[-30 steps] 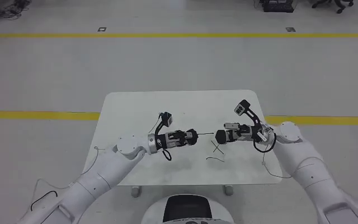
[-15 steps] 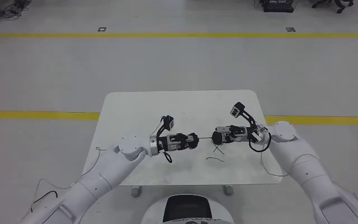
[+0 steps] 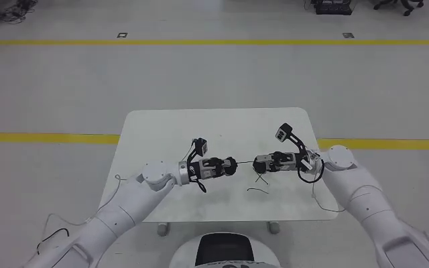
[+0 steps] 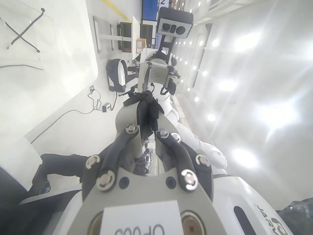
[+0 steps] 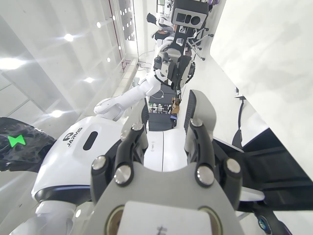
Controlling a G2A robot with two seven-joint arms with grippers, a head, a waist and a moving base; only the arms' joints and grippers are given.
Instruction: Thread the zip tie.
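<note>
Left tool (image 3: 233,163) clenched on the thin black plastic zip tie (image 3: 244,162), right tool (image 3: 257,163) released, we should hold it level and close gently on its tip.

Bright, even light, ceiling lamps (image 5: 68,37) flaring

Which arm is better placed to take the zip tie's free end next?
Probably right. The right gripper is open and faces the free end of the zip tie; the left gripper is shut on its other end.
</note>
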